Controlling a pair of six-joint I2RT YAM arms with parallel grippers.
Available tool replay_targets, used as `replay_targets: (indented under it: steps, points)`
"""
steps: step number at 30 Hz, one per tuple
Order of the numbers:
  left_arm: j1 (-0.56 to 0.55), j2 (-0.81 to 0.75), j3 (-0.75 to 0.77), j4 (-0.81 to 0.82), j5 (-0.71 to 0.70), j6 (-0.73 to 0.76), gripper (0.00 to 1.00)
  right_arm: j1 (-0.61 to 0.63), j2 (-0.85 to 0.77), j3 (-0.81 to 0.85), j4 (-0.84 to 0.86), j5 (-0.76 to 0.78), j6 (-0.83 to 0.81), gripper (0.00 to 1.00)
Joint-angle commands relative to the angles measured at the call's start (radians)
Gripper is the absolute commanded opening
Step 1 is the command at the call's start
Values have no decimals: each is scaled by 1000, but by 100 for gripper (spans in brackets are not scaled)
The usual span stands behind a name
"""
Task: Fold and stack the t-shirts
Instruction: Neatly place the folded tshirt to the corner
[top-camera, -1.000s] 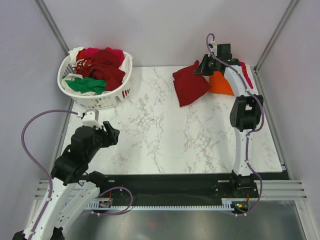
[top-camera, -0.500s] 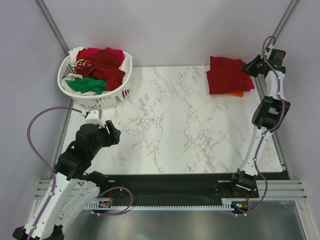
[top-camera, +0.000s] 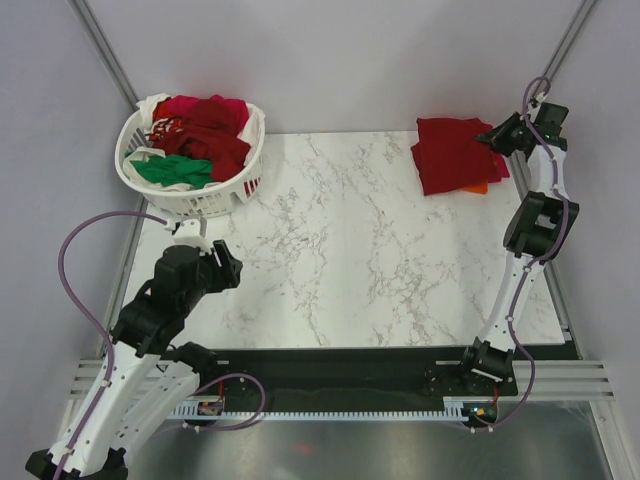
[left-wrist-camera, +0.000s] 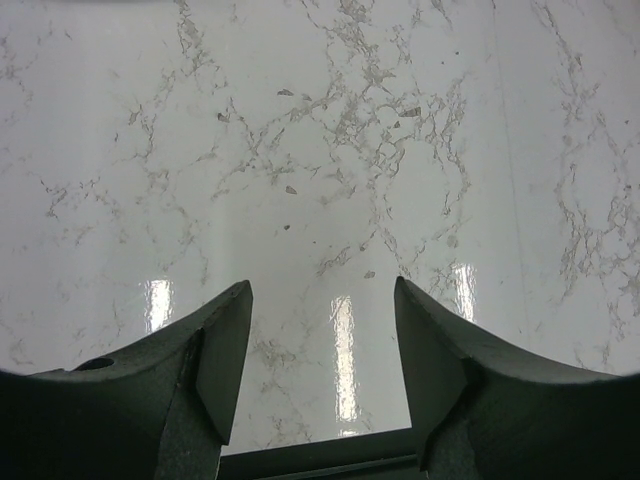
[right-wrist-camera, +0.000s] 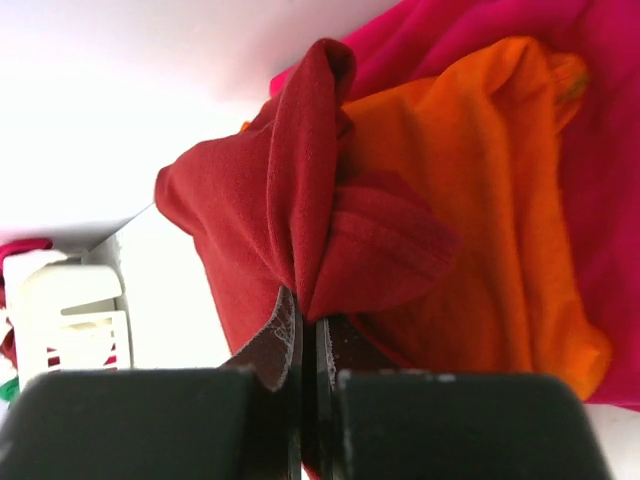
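The right gripper (right-wrist-camera: 308, 322) has its two fingers pressed together on a bunched fold of the dark red t-shirt (right-wrist-camera: 265, 210), with no gap between them. That shirt (top-camera: 455, 152) lies spread on top of a small pile, well apart from the basket (top-camera: 200, 203), across the table (top-camera: 350, 260) to the basket's right and at about the same depth. Under it lies the orange t-shirt (right-wrist-camera: 480, 200), which in the top view shows only as a sliver (top-camera: 478, 187) at the pile's near edge. A magenta t-shirt (right-wrist-camera: 605, 200) lies under the orange one, seen also in the top view at the pile's right edge.

The left gripper (left-wrist-camera: 320, 300) has its fingers spread wide and holds nothing, with only bare marble between them. It hangs just on the near side of the basket (top-camera: 222, 262), apart from its wall.

The basket is a white plastic lattice bowl, piled above its rim. A green t-shirt (top-camera: 170, 170) lies at its near side, dark red garments (top-camera: 205, 138) fill the middle, a magenta garment (top-camera: 236, 108) sits at the far side, and white cloth (top-camera: 150, 104) shows along the far-left rim. How many shirts it holds cannot be told.
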Motion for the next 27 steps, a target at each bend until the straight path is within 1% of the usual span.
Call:
replay_targets:
  steps: [1, 4, 9, 11, 13, 14, 15, 16, 17, 18, 21, 23, 24, 25, 27]
  points:
    - [-2, 2, -2, 38, -16, 13, 66, -46, -55, -13, 88, 33, 14, 0]
    - [-2, 7, -2, 38, -18, 13, 66, -47, -1, -27, 102, 37, 25, 1]
    - [-2, 3, -3, 37, -27, 13, 66, -40, 50, -111, 156, 44, 46, 12]
    - [-2, 3, -5, 37, -29, 11, 66, -35, 51, -147, 153, 94, 37, 15]
    - [-2, 5, -5, 38, -30, 11, 66, -35, 45, -176, 153, 117, 28, 33]
    - [-2, 5, -5, 38, -30, 11, 66, -37, 41, -180, 151, 125, 26, 44]
    - [-2, 5, -5, 38, -30, 10, 66, -35, 34, -180, 148, 132, 26, 65]
    - [-2, 5, -5, 38, -30, 11, 66, -37, 31, -180, 148, 137, 25, 72]
    - [-2, 5, -5, 37, -32, 11, 66, -37, 24, -180, 150, 139, 25, 77]
    - [-2, 5, -5, 38, -32, 11, 66, -35, 8, -177, 147, 148, 25, 82]
    - [-2, 0, -5, 37, -32, 11, 66, -37, -42, -171, 132, 174, 17, 90]
    - [-2, -4, -5, 38, -32, 11, 66, -37, -80, -168, 106, 201, -8, 94]
    - [-2, -7, -5, 38, -33, 11, 66, -37, -128, -170, 95, 220, -18, 97]
    - [-2, -7, -5, 38, -30, 11, 66, -35, -156, -180, 84, 285, -31, 98]
    - [-2, -10, -5, 38, -29, 13, 66, -35, -254, -231, 81, 361, -57, 98]
